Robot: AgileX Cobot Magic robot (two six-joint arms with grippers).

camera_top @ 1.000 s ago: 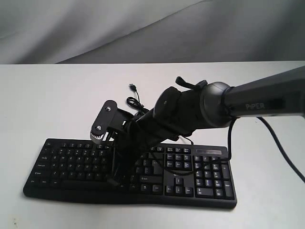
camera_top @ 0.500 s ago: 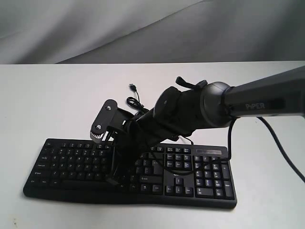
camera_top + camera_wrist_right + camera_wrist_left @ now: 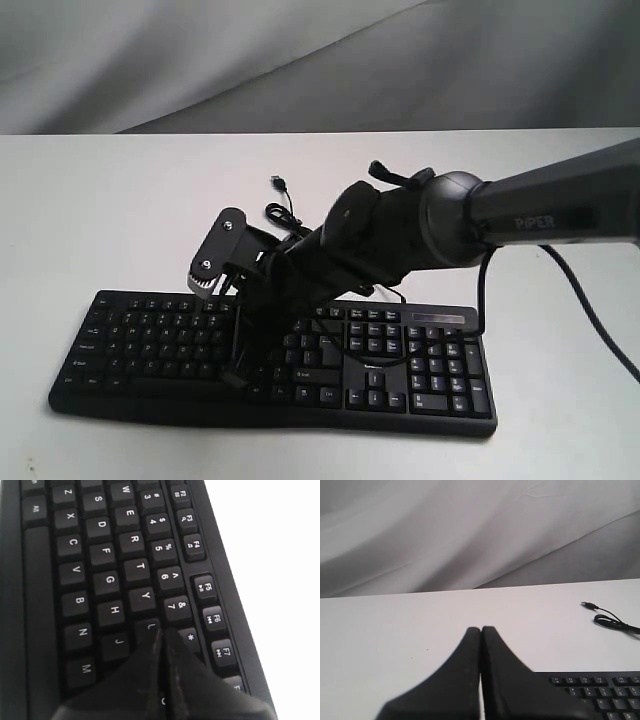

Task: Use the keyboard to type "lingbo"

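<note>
The black keyboard (image 3: 150, 340) lies on the white table near its front edge. My right arm reaches across it, and the right gripper (image 3: 238, 378) points down at the middle of the letter keys. In the right wrist view the right gripper (image 3: 161, 632) is shut with nothing in it, its tips over the keyboard (image 3: 100, 555) at the gap between the U key and the 8 key. The left gripper (image 3: 481, 629) is shut and empty, above bare table, with a corner of the keyboard (image 3: 600, 692) beside it. It does not show in the exterior view.
The thin black USB cable (image 3: 285, 205) lies coiled on the table behind the keyboard, its plug (image 3: 590, 605) loose. A grey cloth backdrop (image 3: 300, 60) hangs behind the white table (image 3: 90, 210). The right arm's own cable (image 3: 590, 310) hangs over the number pad side.
The right gripper is still in the same place over the keys. The keyboard has not moved.
</note>
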